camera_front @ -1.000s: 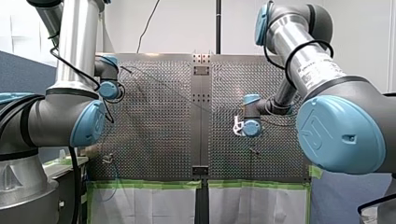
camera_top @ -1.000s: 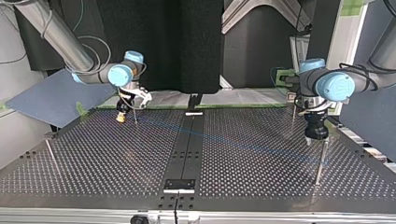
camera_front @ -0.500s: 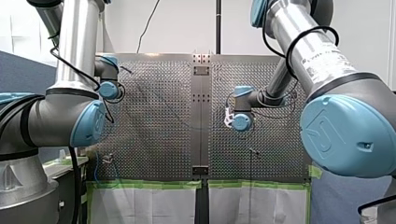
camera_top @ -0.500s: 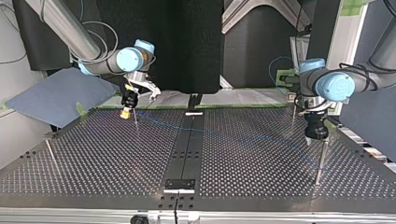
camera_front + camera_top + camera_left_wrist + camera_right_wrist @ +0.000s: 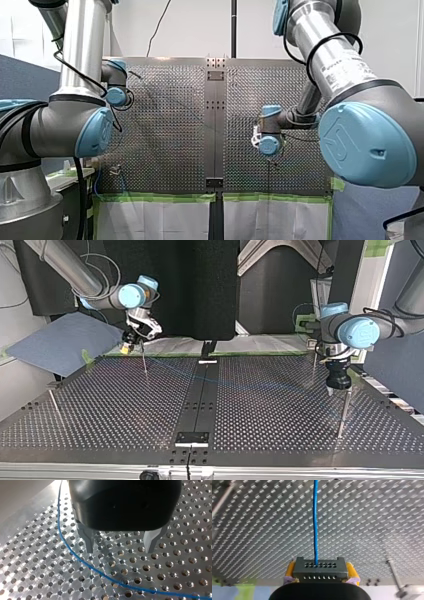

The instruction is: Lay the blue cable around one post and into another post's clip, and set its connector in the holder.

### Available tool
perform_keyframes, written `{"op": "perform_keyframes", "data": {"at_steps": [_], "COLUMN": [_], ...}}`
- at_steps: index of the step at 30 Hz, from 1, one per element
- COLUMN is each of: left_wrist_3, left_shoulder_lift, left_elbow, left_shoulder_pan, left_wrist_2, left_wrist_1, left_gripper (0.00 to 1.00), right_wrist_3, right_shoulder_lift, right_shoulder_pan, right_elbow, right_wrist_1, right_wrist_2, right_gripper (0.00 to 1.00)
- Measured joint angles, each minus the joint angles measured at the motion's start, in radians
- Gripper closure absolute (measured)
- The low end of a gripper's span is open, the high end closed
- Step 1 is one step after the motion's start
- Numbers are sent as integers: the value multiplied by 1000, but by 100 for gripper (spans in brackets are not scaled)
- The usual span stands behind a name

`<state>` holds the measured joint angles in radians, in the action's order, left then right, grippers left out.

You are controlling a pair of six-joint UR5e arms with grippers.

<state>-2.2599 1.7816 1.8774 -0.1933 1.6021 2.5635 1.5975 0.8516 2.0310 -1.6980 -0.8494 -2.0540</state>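
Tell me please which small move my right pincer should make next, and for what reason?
Probably carry the connector sideways past the thin post beside it, so the blue cable starts to wrap that post. My right pincer is shut on the connector, the cable leaves it in a straight line, and my left pincer is open, holding nothing.

Front view behind the arms [image 5: 80, 50], top view low opposite, sharing the perforated table [image 5: 170, 125] — wrist views close over it.
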Motion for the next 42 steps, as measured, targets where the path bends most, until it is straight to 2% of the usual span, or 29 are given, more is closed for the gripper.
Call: {"op": "perform_keyframes", "data": {"at_steps": [4, 9, 14, 21, 30, 34, 42], "left_wrist_3": [0, 0, 1, 0, 0, 0, 1], "left_shoulder_lift": [0, 0, 0, 0, 0, 0, 0], "left_elbow": [0, 0, 0, 0, 0, 0, 0], "left_shoulder_pan": [0, 0, 0, 0, 1, 3, 5], "left_wrist_2": [0, 0, 0, 0, 0, 0, 0], "left_wrist_1": [0, 0, 0, 0, 1, 2, 1], "left_gripper": [0, 0, 0, 0, 0, 0, 0], "right_wrist_3": [27, 40, 63, 67, 81, 85, 111], "right_shoulder_lift": [-13, -16, -17, -21, -30, -52, -115], "right_shoulder_pan": [-38, -82, -129, -189, -272, -305, -371], "right_elbow": [-38, -82, -129, -189, -273, -306, -370], "right_wrist_1": [-38, -83, -129, -190, -273, -306, -371], "right_wrist_2": [37, 77, 122, 183, 266, 299, 364], "right_gripper": [100, 100, 100, 100, 100, 100, 100]}}
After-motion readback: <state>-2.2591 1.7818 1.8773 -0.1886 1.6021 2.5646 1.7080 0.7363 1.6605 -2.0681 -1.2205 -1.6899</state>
